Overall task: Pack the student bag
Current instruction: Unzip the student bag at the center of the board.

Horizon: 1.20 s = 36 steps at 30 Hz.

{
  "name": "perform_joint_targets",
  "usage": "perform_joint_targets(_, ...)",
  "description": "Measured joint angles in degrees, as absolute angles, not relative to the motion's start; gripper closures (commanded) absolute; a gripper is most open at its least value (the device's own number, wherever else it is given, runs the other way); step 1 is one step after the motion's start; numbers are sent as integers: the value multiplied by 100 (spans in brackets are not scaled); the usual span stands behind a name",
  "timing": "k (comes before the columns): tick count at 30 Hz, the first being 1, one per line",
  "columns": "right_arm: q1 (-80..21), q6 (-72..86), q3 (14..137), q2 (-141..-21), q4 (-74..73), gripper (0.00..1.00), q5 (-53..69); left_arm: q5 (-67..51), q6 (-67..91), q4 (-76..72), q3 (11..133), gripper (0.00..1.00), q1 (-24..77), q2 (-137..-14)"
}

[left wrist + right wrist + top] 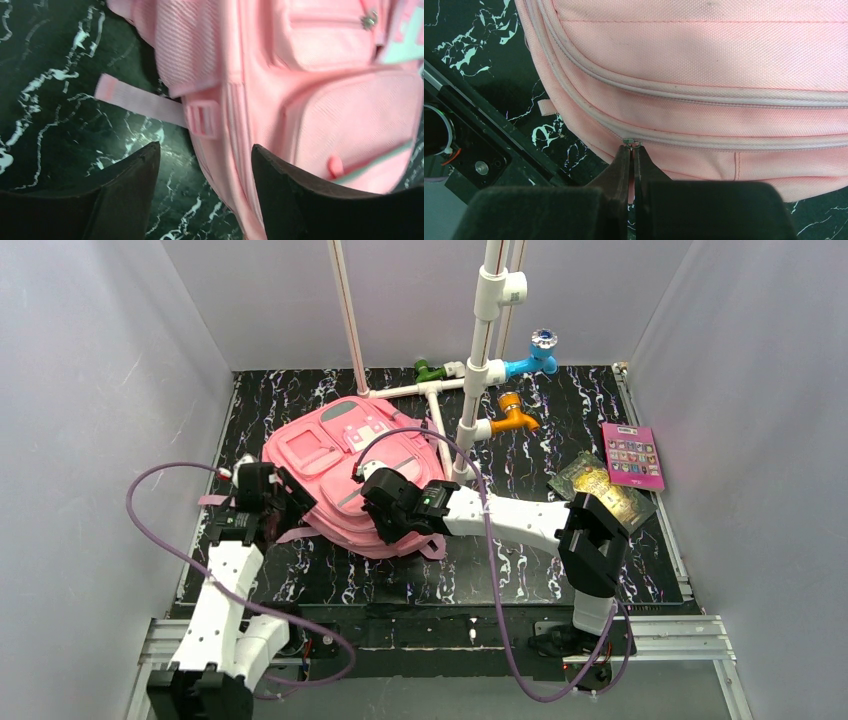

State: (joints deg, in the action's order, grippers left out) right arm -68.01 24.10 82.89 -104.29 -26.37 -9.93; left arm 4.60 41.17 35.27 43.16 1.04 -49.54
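Student bag (335, 455), rounded woven pink fabric, stretches lengthwise away from right hand (631, 148), clamped on its zip pull (632, 143); left hand (205, 152) agape.

A black tabletop (520, 450) veined with white lies beneath both pairs of jaws. Plain pale walls close it in: a left wall (80, 390) outside the left jaws, a right wall (770, 360) outside the right jaws, and a back wall (420, 290) beyond both. Also beyond the jaws stands a white pipe frame (487, 330) with a blue tap (530, 362), an orange tap (514, 416) and a green fitting (430, 370). The light is soft and even.
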Motion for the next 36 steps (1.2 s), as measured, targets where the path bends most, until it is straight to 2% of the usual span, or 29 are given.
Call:
perform_joint_targets(2, -6801, 2405, 8289, -10427, -2637, 99, -991, 401, 3975, 3332, 4307, 39, -217, -5214)
perform_joint_targets(7, -6799, 2381, 8289, -10427, -2637, 99, -972, -137, 3826, 2335, 3870, 51, -290, -5295)
perform_joint_targets(9, -6796, 2381, 8291, -10429, -2637, 99, -952, -537, 3791, 1868, 3597, 63, -290, -5310)
perform_joint_targets(13, -6783, 2403, 8291, -10442, -2628, 99, -884, -1116, 3649, 1232, 3177, 99, -327, -5417)
perform_joint_targets(19, -6928, 2847, 8447, -10700, -2539, 99, -921, -1496, 3610, 720, 2775, 100, -432, -5120)
perform_joint_targets(23, -7380, 2989, 9539, -11598, -2849, 99, -843, -1363, 3837, 628, 2359, 100, -517, -4254)
perform_joint_targets(26, -7642, 3050, 9966, -12020, -2705, 99, -631, -1299, 3854, 766, 2351, 100, -545, -4077)
perform_joint_targets(36, -7363, 3356, 8899, -11122, -2071, 99, 47, -1559, 3988, 1033, 2397, 100, -462, -3988)
